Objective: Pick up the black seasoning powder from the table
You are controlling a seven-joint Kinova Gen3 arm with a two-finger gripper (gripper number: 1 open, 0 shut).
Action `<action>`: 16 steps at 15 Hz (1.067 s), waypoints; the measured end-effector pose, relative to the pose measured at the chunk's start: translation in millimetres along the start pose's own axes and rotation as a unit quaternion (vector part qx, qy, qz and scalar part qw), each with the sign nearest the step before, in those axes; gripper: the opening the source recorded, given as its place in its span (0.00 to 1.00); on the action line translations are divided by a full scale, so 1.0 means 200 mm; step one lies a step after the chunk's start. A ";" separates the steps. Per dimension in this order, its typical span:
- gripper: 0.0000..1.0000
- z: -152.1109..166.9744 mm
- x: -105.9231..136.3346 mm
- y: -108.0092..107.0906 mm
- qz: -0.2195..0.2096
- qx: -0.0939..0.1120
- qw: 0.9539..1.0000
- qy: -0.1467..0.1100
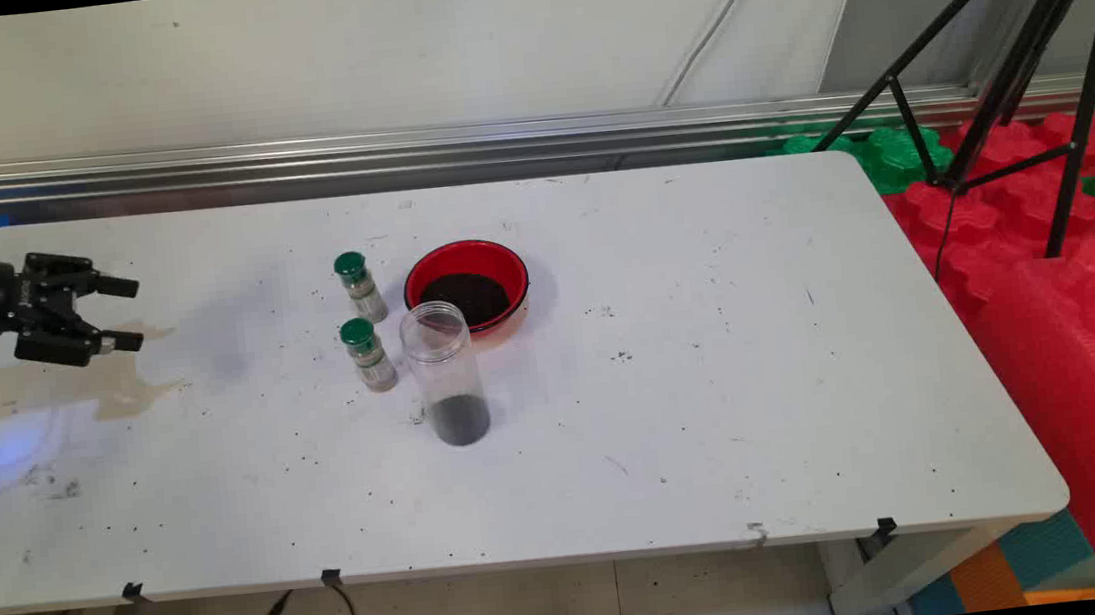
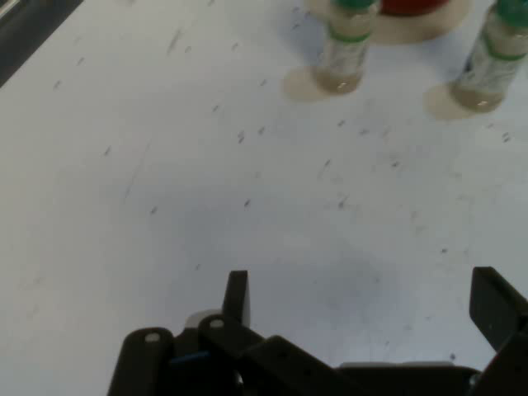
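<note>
Spice bottles with green caps stand nearest the end effector (image 1: 120,313), one farther back (image 1: 361,287) and one closer to the near edge (image 1: 368,354), both upright on the white worktop (image 1: 718,412) and well apart from the black fingers. At the left of the main view the end effector hangs above the worktop with its fingers spread apart and nothing between them; in the hand view it (image 2: 363,309) points across bare, speckled worktop (image 2: 165,206) toward the two bottles (image 2: 345,49) (image 2: 491,62) at the top. Just beside the nearer bottle stands a clear plastic jar (image 1: 445,373), upright and lidless, with a dark layer in its bottom. Behind the jar sits a red bowl (image 1: 466,285) holding dark material, close to the farther bottle. Fine dark specks lie scattered across the worktop around these things.
</note>
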 end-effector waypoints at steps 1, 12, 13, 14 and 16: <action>1.00 0.01 0.02 0.01 0.011 -0.007 1.000 0.003; 1.00 0.14 0.21 0.09 0.129 -0.091 0.986 0.049; 1.00 0.15 0.22 0.10 0.139 -0.100 0.984 0.055; 1.00 0.17 0.25 0.10 0.149 -0.110 0.981 0.062; 1.00 0.20 0.27 0.11 0.160 -0.121 0.977 0.071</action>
